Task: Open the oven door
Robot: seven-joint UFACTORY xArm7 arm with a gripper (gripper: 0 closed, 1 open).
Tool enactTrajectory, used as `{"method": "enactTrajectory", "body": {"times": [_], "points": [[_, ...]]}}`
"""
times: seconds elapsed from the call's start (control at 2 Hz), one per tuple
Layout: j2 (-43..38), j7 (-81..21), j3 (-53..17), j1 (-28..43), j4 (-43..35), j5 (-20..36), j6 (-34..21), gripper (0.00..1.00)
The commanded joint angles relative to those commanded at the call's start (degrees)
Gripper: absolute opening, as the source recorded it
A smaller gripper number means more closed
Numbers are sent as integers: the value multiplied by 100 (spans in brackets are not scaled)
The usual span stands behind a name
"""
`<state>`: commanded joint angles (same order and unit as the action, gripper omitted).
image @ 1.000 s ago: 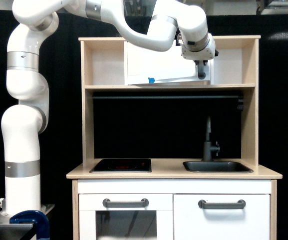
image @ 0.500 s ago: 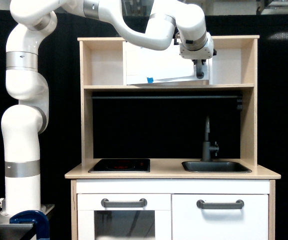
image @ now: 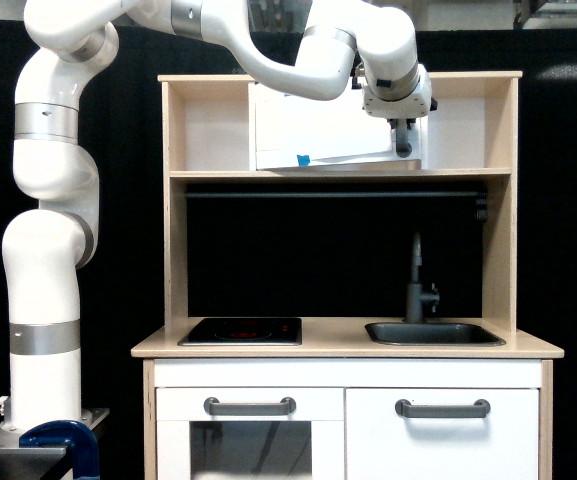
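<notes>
The oven door (image: 313, 125) sits in the upper shelf section of a wooden play kitchen (image: 173, 250), toward twelve o'clock in the exterior view. It is a wide, flat white panel between the two open cubbies of the top shelf (image: 338, 174). A small piece of blue tape (image: 303, 160) marks its lower edge, at about seven o'clock from the panel's middle. The vertical grey bar handle (image: 403, 148) runs along the door's edge at three o'clock. The lower edge of the panel looks slightly slanted against the shelf board, though how far the door stands out from its frame cannot be told from this angle.

The white arm (image: 53, 230) rises from its base at nine o'clock, bends across the top of the kitchen and ends at the gripper (image: 404, 135), which points nearly level right at the handle. The dark fingers overlap the grey bar, so the gripper seems to be at or around it, but whether the jaws are closed on the bar or merely beside it cannot be told.

Below, the desk (image: 348, 348) carries a black hob (image: 240, 331) at seven o'clock and a dark sink (image: 434, 333) with a grey tap (image: 418, 285) at five o'clock. Under the desk are two white doors with horizontal grey handles, one with a window (image: 251, 440) and one plain (image: 443, 435).
</notes>
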<state>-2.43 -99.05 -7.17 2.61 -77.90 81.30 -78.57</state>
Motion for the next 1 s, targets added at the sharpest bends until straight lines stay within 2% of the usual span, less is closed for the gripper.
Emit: {"method": "enactTrajectory", "body": {"times": [1.0], "points": [[190, -61, -37, -126, 224, -53, -144, 0]]}}
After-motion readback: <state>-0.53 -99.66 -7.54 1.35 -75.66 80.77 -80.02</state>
